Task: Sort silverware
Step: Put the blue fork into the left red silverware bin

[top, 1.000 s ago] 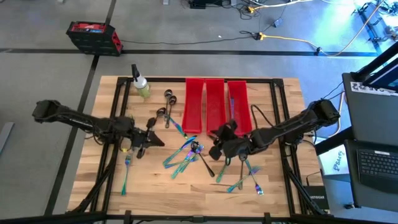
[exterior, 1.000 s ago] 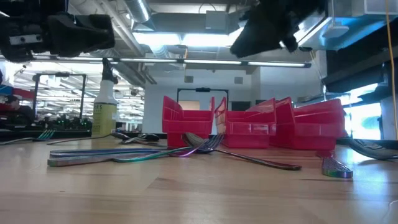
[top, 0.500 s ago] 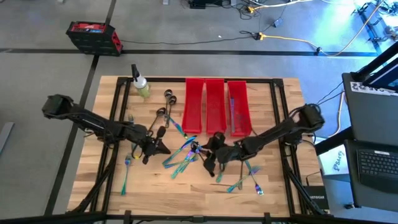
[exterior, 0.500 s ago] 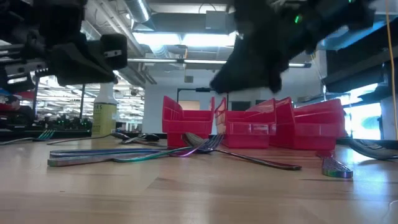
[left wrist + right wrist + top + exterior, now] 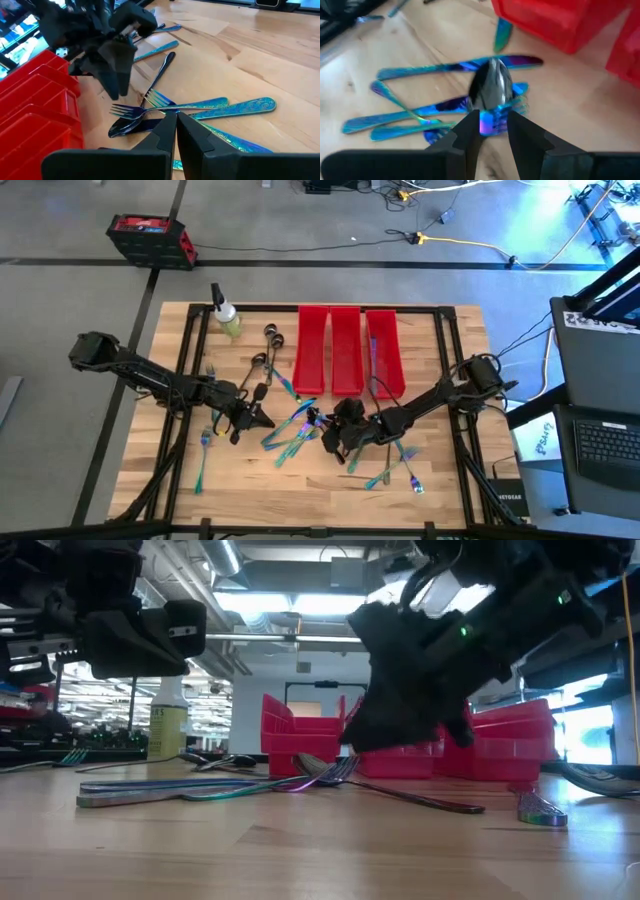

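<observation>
Near the tabletop's (image 5: pixel 440 480) middle, my right gripper (image 5: pixel 490 131), fingers slightly apart, lines up on a dark spoon (image 5: pixel 492 90); next I must descend and pinch.

Bright even overhead light on the pale wooden table (image 5: pixel 250 470), soft short shadows under the arms, ceiling strip lights (image 5: pixel 300 602) glaring in the low view's upper centre, silverware (image 5: pixel 445 107) blurred in the right wrist view, blue glow at upper right of the high view.
</observation>
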Motion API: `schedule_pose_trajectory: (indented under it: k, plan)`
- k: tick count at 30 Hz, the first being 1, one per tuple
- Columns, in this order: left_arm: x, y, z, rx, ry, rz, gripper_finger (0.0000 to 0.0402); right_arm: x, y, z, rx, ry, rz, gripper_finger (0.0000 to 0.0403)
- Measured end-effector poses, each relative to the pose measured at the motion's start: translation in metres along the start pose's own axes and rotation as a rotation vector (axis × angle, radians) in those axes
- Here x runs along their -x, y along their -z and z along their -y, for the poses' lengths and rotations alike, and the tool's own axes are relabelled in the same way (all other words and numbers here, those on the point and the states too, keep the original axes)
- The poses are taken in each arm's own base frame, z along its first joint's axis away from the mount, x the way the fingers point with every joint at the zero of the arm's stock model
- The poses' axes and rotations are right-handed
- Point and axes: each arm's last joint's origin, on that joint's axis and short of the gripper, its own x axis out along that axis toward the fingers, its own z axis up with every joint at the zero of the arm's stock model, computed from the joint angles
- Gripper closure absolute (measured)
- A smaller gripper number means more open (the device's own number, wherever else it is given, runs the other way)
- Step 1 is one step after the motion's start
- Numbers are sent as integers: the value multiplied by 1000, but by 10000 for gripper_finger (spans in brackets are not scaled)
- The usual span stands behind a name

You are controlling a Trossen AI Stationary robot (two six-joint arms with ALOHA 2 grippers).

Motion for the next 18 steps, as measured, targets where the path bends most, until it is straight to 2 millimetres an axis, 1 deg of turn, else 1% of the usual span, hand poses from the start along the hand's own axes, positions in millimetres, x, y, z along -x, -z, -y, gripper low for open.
schedule_pose_trajectory:
  k: [5,7,9,11,14,16,18]
  plan:
    - [0,0,0,0,1,-2,402,0,-2,1,-55,36,56,320]
    - [0,0,0,-1,1,-3,402,1,0,4,-83,64,66,320]
    - [0,1,0,-5,3,-6,402,1,8,14,-138,67,66,320]
    - [0,1,1,-4,7,-14,402,2,16,26,-207,37,83,320]
    - [0,3,-1,3,-1,-31,402,7,21,38,-300,-74,143,320]
    - [0,5,-2,8,-5,-39,402,10,22,44,-325,-109,164,320]
    - [1,6,-3,12,-14,-43,402,10,22,44,-322,-126,164,320]
